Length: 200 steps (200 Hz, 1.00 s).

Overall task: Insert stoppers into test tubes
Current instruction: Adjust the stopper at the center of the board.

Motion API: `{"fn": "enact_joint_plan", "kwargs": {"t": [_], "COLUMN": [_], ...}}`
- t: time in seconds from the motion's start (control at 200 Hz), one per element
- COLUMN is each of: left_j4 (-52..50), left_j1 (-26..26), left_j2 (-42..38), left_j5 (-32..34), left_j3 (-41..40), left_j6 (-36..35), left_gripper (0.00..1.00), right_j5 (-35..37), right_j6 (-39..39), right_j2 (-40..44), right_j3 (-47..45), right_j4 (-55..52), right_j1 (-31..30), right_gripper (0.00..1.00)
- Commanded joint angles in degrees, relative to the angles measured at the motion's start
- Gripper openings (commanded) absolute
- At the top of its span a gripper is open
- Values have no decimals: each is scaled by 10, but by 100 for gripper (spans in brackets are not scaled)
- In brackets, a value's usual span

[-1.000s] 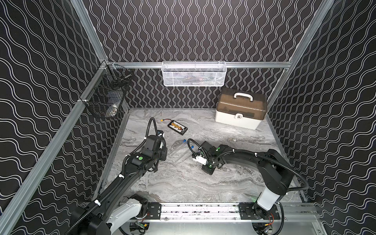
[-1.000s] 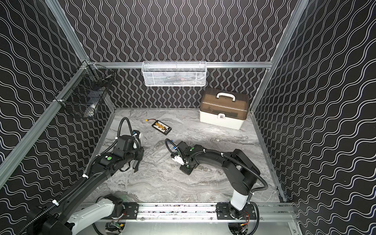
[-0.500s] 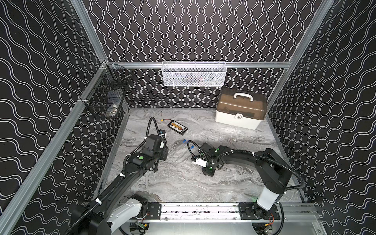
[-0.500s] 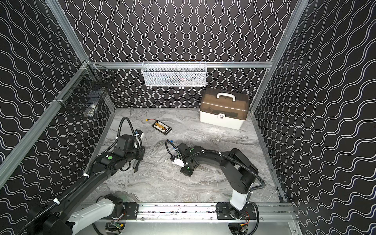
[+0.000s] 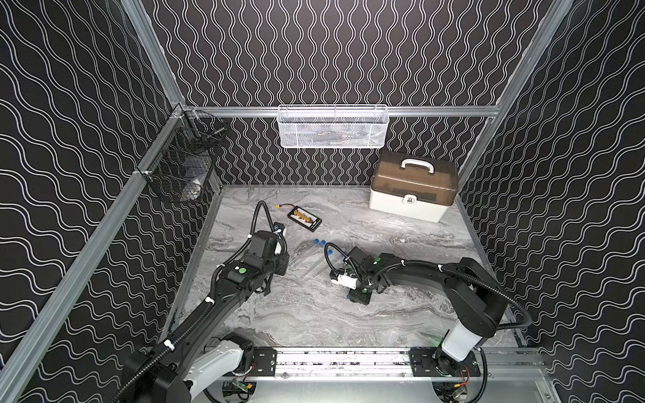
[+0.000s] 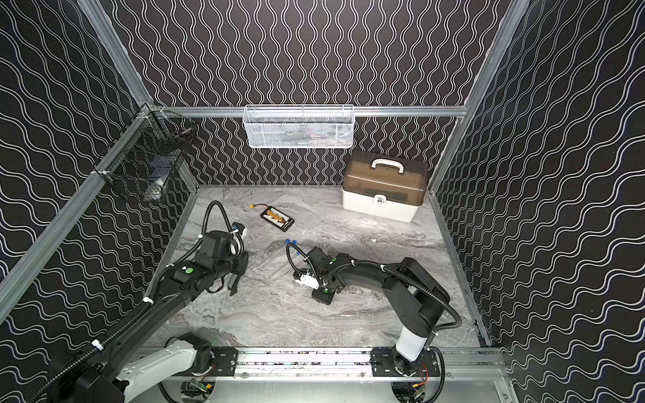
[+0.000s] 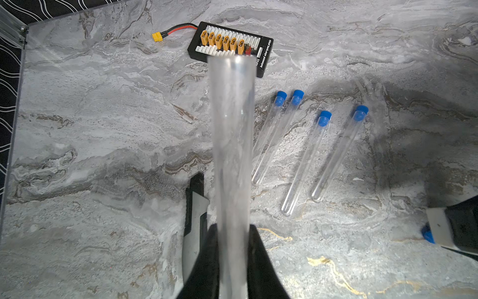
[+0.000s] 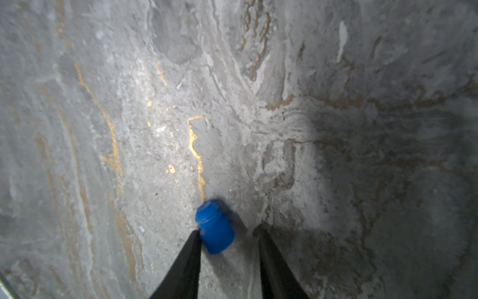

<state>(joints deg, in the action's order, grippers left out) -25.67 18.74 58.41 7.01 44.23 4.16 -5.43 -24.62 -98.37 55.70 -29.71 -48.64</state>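
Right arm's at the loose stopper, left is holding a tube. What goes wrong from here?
1. The stopper touches only one of the open right fingers; closing may flick it away.
2. The held tube sticks far beyond the left fingers; pressing a stopper in could tilt or slip it.
3. Four capped tubes lie nearby; a sweep could scatter them.

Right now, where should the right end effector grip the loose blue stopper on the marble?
Across the smooth cylindrical body of the blue stopper, from above, the open right end effector straddling it. It lies on its side, ridged end pointing away, so its round flanks face the fingers.
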Motion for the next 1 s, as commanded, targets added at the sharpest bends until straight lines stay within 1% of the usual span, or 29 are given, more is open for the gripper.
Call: {"fn": "enact_joint_plan", "kwargs": {"t": [0.0,0.35,0.61,0.996], "left_j4": [18,25,27,29], "left_j1": [0,0,0,0], "left_j2": [1,10,18,17], "left_j5": [-4,-8,-8,-9], "left_j3": [-1,1,2,3], "left_j6": [-13,-13,-19,-23], "left_gripper": [0,0,0,0], "right_j5": [-8,-6,-13,-46], "right_j6": [-9,-4,-10,-89], "right_j2": [3,37,53,86], "right_j3": [-10,-52,-77,-107], "right_j4": [11,56,86,122], "right_j1": [0,0,0,0], "right_gripper": [38,42,42,42]}}
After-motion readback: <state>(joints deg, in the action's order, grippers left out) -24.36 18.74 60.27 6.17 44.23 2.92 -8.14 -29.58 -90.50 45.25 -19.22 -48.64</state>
